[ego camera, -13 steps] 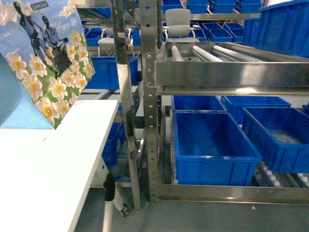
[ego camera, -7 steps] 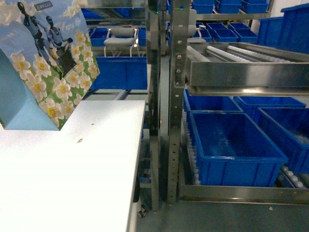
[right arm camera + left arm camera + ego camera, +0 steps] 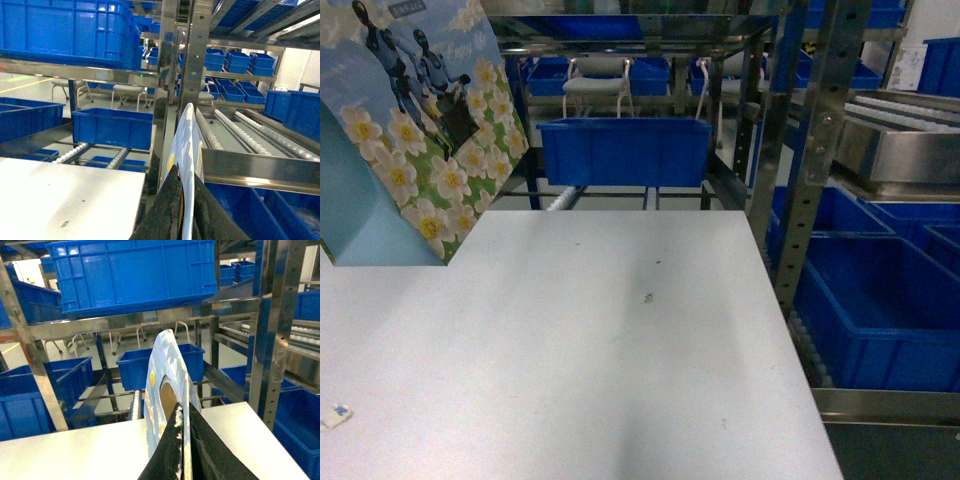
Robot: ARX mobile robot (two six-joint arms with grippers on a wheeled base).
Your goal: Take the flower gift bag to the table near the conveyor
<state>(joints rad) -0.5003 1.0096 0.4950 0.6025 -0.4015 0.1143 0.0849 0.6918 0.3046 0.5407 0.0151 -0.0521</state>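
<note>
Holding flower gift bag (image 3: 415, 130) up high over table (image 3: 620, 350), far left side; left gripper (image 3: 183, 440) and right gripper (image 3: 184, 200) each pinch bag edge tight, so bag hangs clear, conveyor (image 3: 905, 130) on right

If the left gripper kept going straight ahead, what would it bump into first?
The left gripper is already clamped on the flower gift bag, which fills its path. Behind the bag, probably the blue bin past the table, though depth is unclear.
</note>
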